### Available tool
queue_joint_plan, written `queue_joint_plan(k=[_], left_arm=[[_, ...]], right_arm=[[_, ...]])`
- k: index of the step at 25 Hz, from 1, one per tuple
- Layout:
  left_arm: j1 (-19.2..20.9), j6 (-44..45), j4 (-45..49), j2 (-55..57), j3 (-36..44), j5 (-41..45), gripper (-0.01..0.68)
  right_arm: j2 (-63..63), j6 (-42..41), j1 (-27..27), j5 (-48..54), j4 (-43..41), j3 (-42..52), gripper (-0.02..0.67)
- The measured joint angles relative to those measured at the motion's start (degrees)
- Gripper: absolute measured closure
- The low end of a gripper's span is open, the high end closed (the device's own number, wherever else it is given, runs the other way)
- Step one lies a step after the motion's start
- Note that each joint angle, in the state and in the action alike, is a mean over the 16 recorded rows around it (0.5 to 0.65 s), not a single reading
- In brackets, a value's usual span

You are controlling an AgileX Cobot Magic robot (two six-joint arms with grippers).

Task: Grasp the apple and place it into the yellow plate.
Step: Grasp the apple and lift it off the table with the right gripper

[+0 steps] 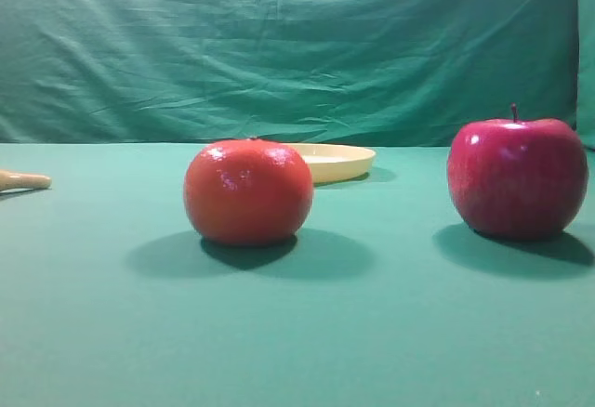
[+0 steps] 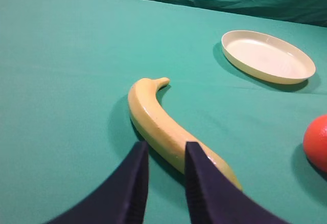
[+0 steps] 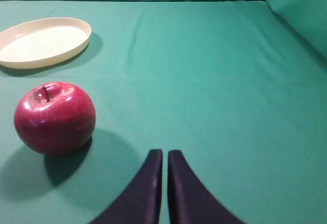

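The deep red apple (image 1: pixel 517 177) with a dark stem stands upright on the green cloth at the right. In the right wrist view the apple (image 3: pixel 54 117) is to the left of and a little beyond my right gripper (image 3: pixel 165 153), which is shut, empty and apart from it. The pale yellow plate (image 1: pixel 335 161) lies empty further back; it also shows in the right wrist view (image 3: pixel 43 42) and the left wrist view (image 2: pixel 268 56). My left gripper (image 2: pixel 166 146) has its fingers a narrow gap apart, empty, just above a banana. Neither gripper shows in the high view.
An orange-red round fruit (image 1: pixel 248 191) without a stem sits mid-table in front of the plate; its edge shows in the left wrist view (image 2: pixel 317 142). A yellow banana (image 2: pixel 163 127) lies at the left, its tip in the high view (image 1: pixel 23 181). A green cloth backdrop (image 1: pixel 297 45) hangs behind.
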Motion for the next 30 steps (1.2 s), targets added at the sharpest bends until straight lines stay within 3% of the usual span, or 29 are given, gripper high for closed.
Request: queue_joint_plan(k=[19,30], left_arm=[[0.0,0.0,0.0,0.0,0.0,0.0,0.516],[0.0,0.0,0.0,0.0,0.0,0.0,0.516]], right_arm=[[0.0,0.0,0.0,0.0,0.2,0.0,0.649],[0.0,0.2,0.0,-3.9,6.4,0.3,0.649]])
